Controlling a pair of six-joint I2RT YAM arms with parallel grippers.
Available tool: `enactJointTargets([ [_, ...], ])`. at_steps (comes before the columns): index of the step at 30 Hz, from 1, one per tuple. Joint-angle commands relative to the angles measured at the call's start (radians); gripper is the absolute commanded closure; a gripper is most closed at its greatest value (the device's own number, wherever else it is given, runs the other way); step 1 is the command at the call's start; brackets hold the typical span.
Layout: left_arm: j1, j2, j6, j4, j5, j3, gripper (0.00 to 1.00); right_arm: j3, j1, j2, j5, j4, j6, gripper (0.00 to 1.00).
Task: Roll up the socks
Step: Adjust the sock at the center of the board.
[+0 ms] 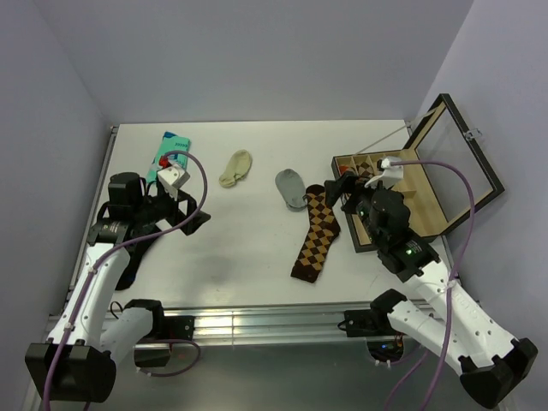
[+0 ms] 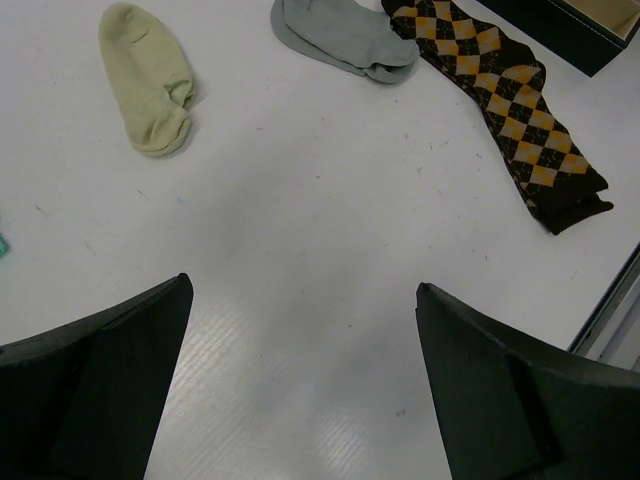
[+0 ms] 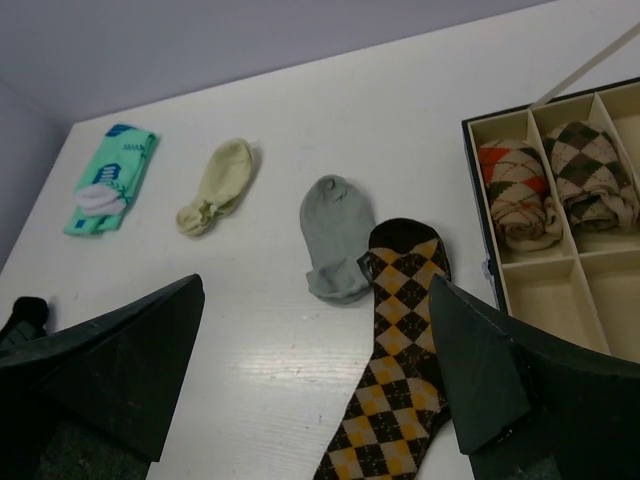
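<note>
A white worktop [image 1: 240,248] carries several loose socks. A long dark-brown fabric sock with tan-orange argyle diamonds [image 1: 315,235] lies flat right of centre and runs slantwise toward the near edge. Its far end touches a short plain grey ankle sock [image 1: 291,187]. A short cream ankle sock [image 1: 235,168] lies apart, toward the far edge. A flat teal-and-white packet [image 1: 169,154] sits near the far left corner.

The left arm rises from the near left corner and folds by the left edge, with its wrist turned toward the middle. The left gripper [image 2: 302,287] hangs over bare worktop with its black fingers spread wide, holding nothing.

The right arm reaches up from the near right corner and leans left. The right gripper [image 3: 315,283] is also fully spread and empty, above the argyle and grey socks.

An open wooden box with a dark hinged lid [image 3: 545,295] stands by the right edge. Two rolled argyle socks [image 3: 515,195] sit in its far compartments.
</note>
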Motion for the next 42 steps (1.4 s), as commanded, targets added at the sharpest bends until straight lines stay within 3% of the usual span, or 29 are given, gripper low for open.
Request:
enactJointTargets([
  [1,0.004,-0.004,0.01,0.009,0.024,0.036,0.01,0.033,0.006,0.03,0.023,-0.046,-0.022,0.0],
  [4,0.004,-0.004,0.011,0.006,0.024,0.037,0.01,0.034,0.006,0.06,0.003,-0.058,-0.02,0.02],
  [11,0.004,0.0,0.016,0.002,0.033,0.041,0.01,-0.002,0.04,0.145,-0.119,-0.051,0.02,0.16],
  [23,0.003,0.008,0.045,-0.017,0.056,0.051,0.0,-0.073,0.371,0.37,0.049,-0.115,0.124,0.19],
  [30,-0.017,0.039,0.071,-0.04,0.075,0.073,0.0,-0.087,0.538,0.444,0.109,-0.244,0.24,0.21],
  [42,-0.112,0.054,0.102,-0.03,0.035,0.059,0.01,0.019,0.658,0.666,0.126,-0.418,0.282,0.2],
])
